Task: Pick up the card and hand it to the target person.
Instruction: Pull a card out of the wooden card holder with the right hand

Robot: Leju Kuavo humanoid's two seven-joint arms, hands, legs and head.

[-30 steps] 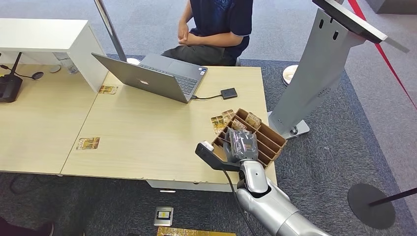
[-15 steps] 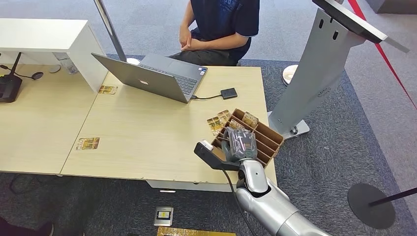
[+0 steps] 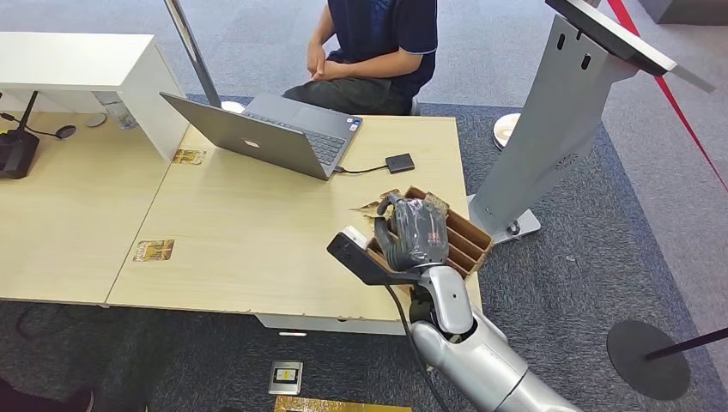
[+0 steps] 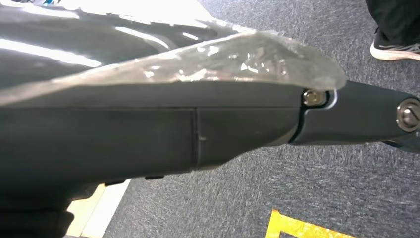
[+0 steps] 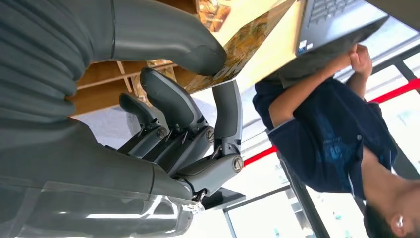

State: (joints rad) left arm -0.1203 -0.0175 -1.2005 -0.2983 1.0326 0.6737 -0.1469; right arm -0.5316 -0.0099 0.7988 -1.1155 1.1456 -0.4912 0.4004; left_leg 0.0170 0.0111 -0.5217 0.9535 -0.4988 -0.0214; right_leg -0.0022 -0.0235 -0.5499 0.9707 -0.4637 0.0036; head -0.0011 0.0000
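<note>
Head view: right hand [image 3: 412, 230] over cardboard divider box [image 3: 468, 240] at tabletop [image 3: 257, 232] edge, pinching a card [image 5: 242, 42] btwn thumb and fingers, card lifted above box. Person [image 3: 378, 43] seated behind laptop [image 3: 266, 133], hands clasped. Left hand [image 4: 148, 129]: open, can't tell if it's idle or holding anything.
</note>
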